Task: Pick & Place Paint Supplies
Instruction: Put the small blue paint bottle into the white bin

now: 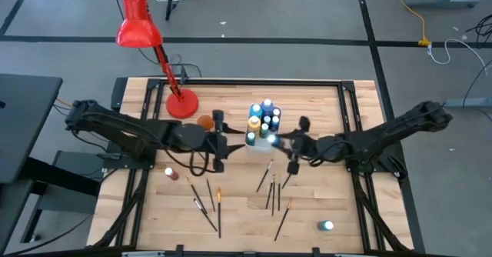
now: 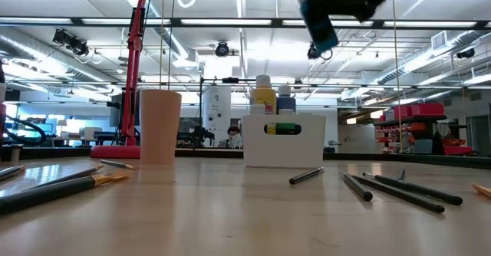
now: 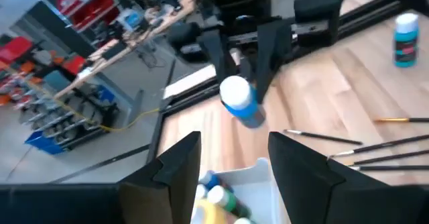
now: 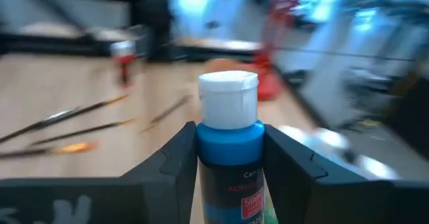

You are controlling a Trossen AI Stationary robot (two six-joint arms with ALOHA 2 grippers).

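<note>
A white bin (image 1: pixel 264 122) in the table's middle holds several white-capped paint bottles, and in the low view they stand up out of the bin (image 2: pixel 284 141). My right gripper (image 1: pixel 283 141) hovers just near of it, shut on a blue paint bottle (image 4: pixel 228 150). That bottle shows high and tilted in the low view (image 2: pixel 321 26). My left gripper (image 3: pixel 234 174) is open above the bin's left side, with nothing between its fingers. Several brushes (image 1: pixel 270 181) lie flat on the near half of the table. My right gripper pinches the blue bottle's upper body (image 4: pixel 231 140), just below the white cap, between its two fingers. It reaches in nearly level from the table's right. The bottle is lifted clear of bin and table and tilted, its cap (image 3: pixel 234 90) toward my left gripper.
A red desk lamp (image 1: pixel 142 26) stands on its base at the far left, with an orange cup (image 1: pixel 204 121) beside it. A red-brown bottle (image 1: pixel 171 172) stands at the left. A teal bottle (image 1: pixel 327 226) stands near the front right. More brushes (image 1: pixel 207 203) lie at the near left.
</note>
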